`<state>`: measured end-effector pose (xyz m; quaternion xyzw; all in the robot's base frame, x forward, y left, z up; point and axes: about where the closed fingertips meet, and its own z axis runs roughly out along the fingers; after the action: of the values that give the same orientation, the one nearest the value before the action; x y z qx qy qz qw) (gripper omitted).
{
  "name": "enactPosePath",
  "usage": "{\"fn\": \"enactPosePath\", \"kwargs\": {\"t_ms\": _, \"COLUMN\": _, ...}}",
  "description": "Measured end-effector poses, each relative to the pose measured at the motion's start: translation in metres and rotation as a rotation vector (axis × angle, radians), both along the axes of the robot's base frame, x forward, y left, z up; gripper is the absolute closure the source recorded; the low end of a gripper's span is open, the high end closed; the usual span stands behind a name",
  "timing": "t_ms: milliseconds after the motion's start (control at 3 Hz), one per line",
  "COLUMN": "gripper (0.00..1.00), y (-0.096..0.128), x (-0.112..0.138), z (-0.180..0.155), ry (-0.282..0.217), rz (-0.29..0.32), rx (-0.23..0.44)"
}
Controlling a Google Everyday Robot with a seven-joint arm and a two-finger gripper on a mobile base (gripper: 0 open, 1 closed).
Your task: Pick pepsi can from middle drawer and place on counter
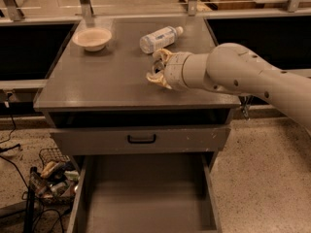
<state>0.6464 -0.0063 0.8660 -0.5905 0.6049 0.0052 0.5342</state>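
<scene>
My gripper (pixel 156 68) hangs just above the counter (pixel 112 81), right of its middle, with the fingers around the pepsi can. The middle drawer (pixel 146 193) is pulled out below, and the part of its bare grey floor in view holds nothing. The pepsi can is in view, between the gripper's fingers. A clear plastic bottle (pixel 159 38) with a white label lies on its side on the counter just behind the gripper.
A shallow beige bowl (pixel 92 38) stands at the counter's back left. A shut drawer front with a black handle (pixel 141 139) sits above the open drawer. A wire basket of odds and ends (pixel 52 176) and cables lie on the floor at left.
</scene>
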Motion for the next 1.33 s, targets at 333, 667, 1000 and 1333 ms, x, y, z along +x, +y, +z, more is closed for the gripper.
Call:
{"fn": "enactPosePath", "kwargs": {"t_ms": 333, "gripper": 1.00, "y": 0.003, "x": -0.006, "z": -0.004, "ry": 0.006, "rz": -0.006, "rx": 0.013}}
{"fn": "enactPosePath", "kwargs": {"t_ms": 667, "gripper": 1.00, "y": 0.007, "x": -0.013, "z": -0.013, "ry": 0.021, "rz": -0.013, "rx": 0.028}}
{"fn": "enactPosePath", "kwargs": {"t_ms": 1000, "gripper": 1.00, "y": 0.010, "x": -0.018, "z": -0.017, "ry": 0.035, "rz": -0.017, "rx": 0.040}}
{"fn": "enactPosePath", "kwargs": {"t_ms": 1333, "gripper": 1.00, "y": 0.010, "x": -0.018, "z": -0.010, "ry": 0.035, "rz": -0.017, "rx": 0.041}}
